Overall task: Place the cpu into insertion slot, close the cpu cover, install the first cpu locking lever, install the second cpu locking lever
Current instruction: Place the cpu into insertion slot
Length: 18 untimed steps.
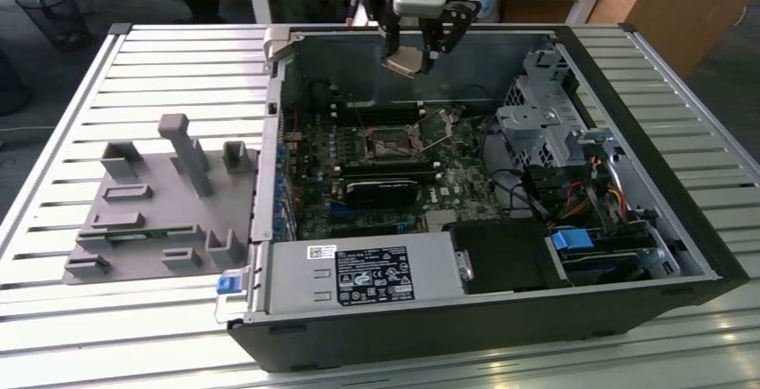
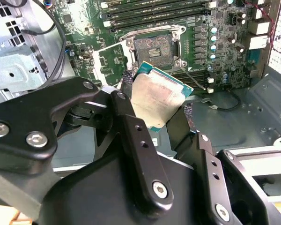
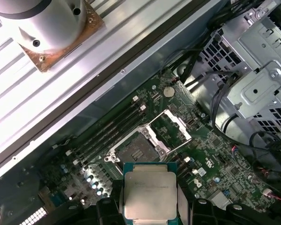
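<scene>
Silver-grey cpu (image 2: 157, 101) gripped edgewise in jaws; insertion slot (image 1: 386, 147) at 6 o'clock, exterior view; cpu cover (image 3: 180, 123) raised for entry.

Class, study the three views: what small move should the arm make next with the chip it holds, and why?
Probably lower the gripper, shut on the cpu, toward the insertion slot: the chip hangs well above the board, the slot lies bare, and the cpu cover stands open.
</scene>
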Tool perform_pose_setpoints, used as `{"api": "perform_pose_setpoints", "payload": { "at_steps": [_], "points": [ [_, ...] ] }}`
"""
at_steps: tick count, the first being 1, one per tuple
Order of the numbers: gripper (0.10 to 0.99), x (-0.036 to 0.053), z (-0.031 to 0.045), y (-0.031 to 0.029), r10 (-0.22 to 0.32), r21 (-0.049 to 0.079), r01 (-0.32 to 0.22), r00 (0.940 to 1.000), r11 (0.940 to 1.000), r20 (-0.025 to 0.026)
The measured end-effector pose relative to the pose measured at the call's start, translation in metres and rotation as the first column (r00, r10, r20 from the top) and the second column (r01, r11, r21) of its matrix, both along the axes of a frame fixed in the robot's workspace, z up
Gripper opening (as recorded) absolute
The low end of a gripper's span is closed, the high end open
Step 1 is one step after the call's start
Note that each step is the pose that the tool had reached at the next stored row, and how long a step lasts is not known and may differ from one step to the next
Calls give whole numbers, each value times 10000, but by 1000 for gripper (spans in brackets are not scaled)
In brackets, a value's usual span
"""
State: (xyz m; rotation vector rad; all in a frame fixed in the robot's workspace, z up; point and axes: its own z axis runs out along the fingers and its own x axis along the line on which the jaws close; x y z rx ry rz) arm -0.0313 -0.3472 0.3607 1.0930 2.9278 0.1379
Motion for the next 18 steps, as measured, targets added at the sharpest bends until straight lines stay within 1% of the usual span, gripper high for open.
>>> {"api": "perform_pose_setpoints", "payload": {
  "at_steps": [5, 10, 13, 18],
  "points": [
    [541, 0, -6, 11, -363, -2, 363, 9993, 9993, 0],
    [541, 0, -13, 20, -717, -2, 717, 9974, 9974, 0],
    [541, 0, -16, 22, -937, -3, 937, 9956, 9956, 0],
    [541, 0, -22, 28, -1352, -1, 1352, 9908, 9908, 0]
  ]
}}
